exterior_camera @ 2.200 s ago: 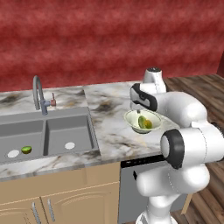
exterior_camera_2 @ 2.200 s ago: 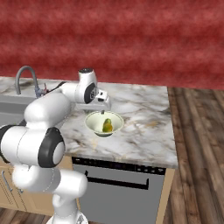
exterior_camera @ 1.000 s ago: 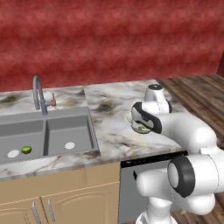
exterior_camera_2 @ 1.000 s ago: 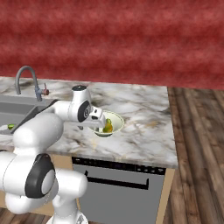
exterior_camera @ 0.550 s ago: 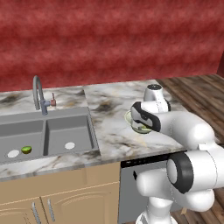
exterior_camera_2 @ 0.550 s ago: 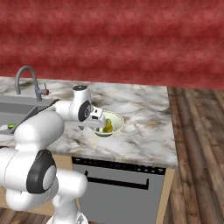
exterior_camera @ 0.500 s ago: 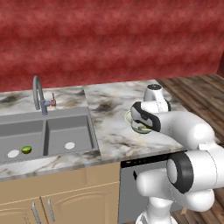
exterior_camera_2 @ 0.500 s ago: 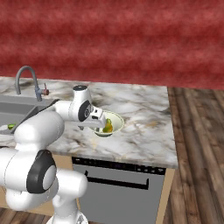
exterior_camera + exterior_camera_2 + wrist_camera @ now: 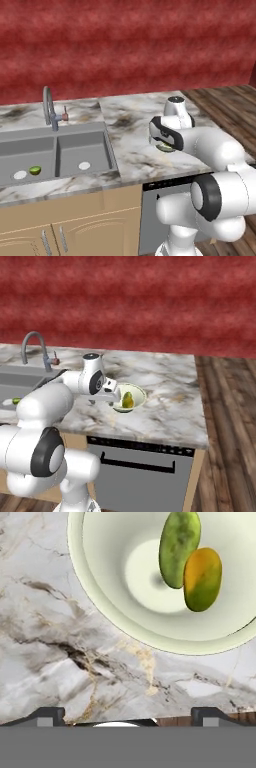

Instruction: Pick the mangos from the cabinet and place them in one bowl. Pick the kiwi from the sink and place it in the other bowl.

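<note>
Two mangos [image 9: 190,559] touching in cream bowl [image 9: 107,597], kiwi [image 9: 35,170] in sink [image 9: 70,150]

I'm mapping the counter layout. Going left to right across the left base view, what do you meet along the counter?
Kiwi in the left basin of the sink → faucet → right basin's white drain → bare marble counter → robot arm over the cream bowl.

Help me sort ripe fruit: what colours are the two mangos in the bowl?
One mango is green, the other mango yellow-orange with green edges; the hand view shows it best.
</note>
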### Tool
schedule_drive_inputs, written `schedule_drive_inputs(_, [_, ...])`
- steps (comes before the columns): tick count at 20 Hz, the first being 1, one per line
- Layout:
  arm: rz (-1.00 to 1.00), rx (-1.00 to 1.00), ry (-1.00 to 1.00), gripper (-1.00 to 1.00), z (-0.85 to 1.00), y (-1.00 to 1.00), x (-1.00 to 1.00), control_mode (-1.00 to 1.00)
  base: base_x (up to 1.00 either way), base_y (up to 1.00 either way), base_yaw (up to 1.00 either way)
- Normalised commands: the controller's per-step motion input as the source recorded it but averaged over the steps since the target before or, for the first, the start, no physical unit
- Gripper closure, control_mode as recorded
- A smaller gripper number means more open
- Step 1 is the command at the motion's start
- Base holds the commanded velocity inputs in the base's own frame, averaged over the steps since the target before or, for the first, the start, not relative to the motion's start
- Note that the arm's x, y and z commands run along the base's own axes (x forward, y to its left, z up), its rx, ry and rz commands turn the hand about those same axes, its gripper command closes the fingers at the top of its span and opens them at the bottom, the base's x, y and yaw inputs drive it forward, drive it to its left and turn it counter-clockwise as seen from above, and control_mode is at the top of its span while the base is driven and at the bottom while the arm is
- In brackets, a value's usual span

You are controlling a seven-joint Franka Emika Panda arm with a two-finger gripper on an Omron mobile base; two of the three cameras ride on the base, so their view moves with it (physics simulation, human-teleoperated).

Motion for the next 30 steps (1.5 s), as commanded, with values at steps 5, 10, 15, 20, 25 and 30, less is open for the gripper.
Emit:
schedule_drive_inputs(5, [0.0,0.0,0.0,-1.0,0.0,0.0,0.0,1.0,-0.01,0.63,0.02])
schedule_drive_inputs(10, [0.0,0.0,0.0,-1.0,0.0,0.0,0.0,1.0,0.0,0.63,0.02])
schedule_drive_inputs(15, [0.0,0.0,0.0,-1.0,0.0,0.0,0.0,1.0,0.0,0.63,0.03])
schedule_drive_inputs(20, [0.0,0.0,0.0,-1.0,0.0,0.0,0.0,1.0,0.0,0.59,0.03])
schedule_drive_inputs(25, [0.0,0.0,0.0,-1.0,0.0,0.0,0.0,1.0,0.0,0.57,0.03])
schedule_drive_inputs(30, [0.0,0.0,0.0,-1.0,0.0,0.0,0.0,1.0,0.0,0.56,0.03])
